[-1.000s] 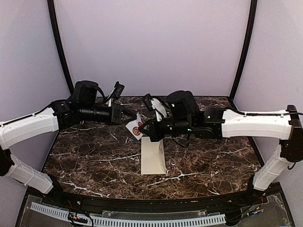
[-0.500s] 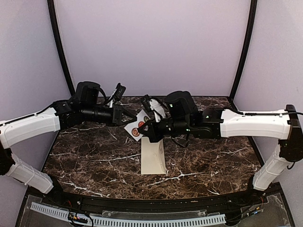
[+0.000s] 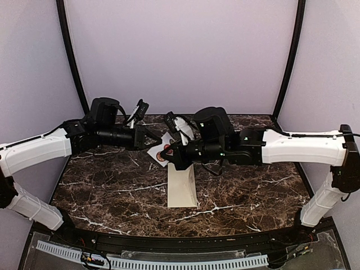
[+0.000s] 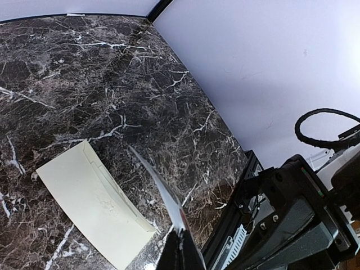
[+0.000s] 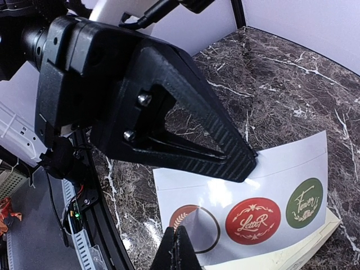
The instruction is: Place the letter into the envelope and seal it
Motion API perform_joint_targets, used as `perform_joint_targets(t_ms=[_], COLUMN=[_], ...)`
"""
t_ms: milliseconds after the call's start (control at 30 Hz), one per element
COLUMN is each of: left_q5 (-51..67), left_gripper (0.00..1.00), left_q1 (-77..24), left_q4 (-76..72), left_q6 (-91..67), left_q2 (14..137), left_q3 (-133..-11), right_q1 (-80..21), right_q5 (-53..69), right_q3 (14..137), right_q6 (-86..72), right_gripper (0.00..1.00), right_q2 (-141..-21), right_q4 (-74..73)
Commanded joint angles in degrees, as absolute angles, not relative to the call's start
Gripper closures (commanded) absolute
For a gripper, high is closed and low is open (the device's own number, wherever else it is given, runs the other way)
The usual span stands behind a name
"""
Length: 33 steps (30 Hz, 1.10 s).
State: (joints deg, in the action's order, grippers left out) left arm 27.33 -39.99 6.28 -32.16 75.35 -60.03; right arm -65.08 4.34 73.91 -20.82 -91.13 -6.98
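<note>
my left tool point(image 5: 250, 163) is fully closed, and its two black fingertips pinch the upper edge of a white paper sheet of round stickers point(image 5: 292, 160). the sheet is held in the air above the counter. in my left wrist view the same left tool point(image 4: 183, 250) meets this sheet point(image 4: 157, 180) edge-on, so it shows as a thin curved line rising from the tips.

my right tool point(image 5: 177, 247) is also closed to a point. its tips lie at the sheet's lower edge, directly under a round mark with a dark ring and a brown patch at its left point(image 5: 191, 228). whether paper sits between these tips i cannot tell.

beside that mark on the sheet are a red round sticker with pale script point(image 5: 252, 220) and then a green round sticker point(image 5: 304, 202).

in the top view the two tools face each other across the sheet point(image 3: 163, 149), left tool point(image 3: 151, 142) on one side and right tool point(image 3: 171, 159) on the other, both raised off the surface.

the cream-beige paper envelope point(image 3: 182, 188), a long plain rectangle, lies flat on the dark brown marble counter with white veins point(image 3: 112, 191). it is below and just nearer than my right tool, between the two arms, with its long side running away from the bases. neither tool touches it. in the left wrist view a fold line runs along the envelope's point(image 4: 93, 208) length. a corner of the envelope point(image 5: 315, 242) shows under the sheet in the right wrist view.
</note>
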Motion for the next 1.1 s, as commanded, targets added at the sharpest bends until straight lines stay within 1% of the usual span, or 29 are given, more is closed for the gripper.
perform_joint_targets(t_ms=[0, 500, 633, 700, 800, 833, 1000, 1067], left_q5=[25.66, 23.41, 24.0, 24.77, 26.22, 26.86, 29.21, 29.99], left_gripper=[1.0, 1.0, 1.0, 1.0, 1.0, 1.0, 1.0, 1.0], left_q1=[-39.77, -39.43, -39.38, -39.38, -39.38, -39.38, -39.38, -39.38], left_q4=[7.31, 8.09, 7.61, 7.21, 6.06, 5.34, 3.74, 3.62], left_q6=[-31.14, -29.97, -30.24, -30.45, -30.88, -31.04, -31.53, -31.62], left_q2=[74.62, 75.43, 75.35, 75.16, 74.73, 74.41, 73.93, 73.92], left_q3=[-59.48, -59.05, -58.81, -58.76, -58.16, -57.99, -57.09, -56.94], right_q1=[-66.05, -66.75, -66.75, -66.2, -64.44, -63.98, -62.49, -62.01], right_q5=[4.92, 4.32, 1.25, -1.21, -0.25, 1.62, 5.21, 5.77], right_q3=[76.14, 77.08, 76.65, 76.53, 75.24, 74.64, 73.72, 73.73], right_q6=[-19.61, -19.25, -20.24, -21.77, -23.65, -24.06, -24.99, -25.12], right_gripper=[1.0, 1.0, 1.0, 0.87, 0.73, 0.7, 0.61, 0.6], right_q2=[-91.93, -91.58, -91.45, -91.64, -91.55, -91.49, -91.93, -92.3], right_q4=[-6.06, -6.49, -6.99, -7.83, -7.06, -6.29, -4.55, -4.36])
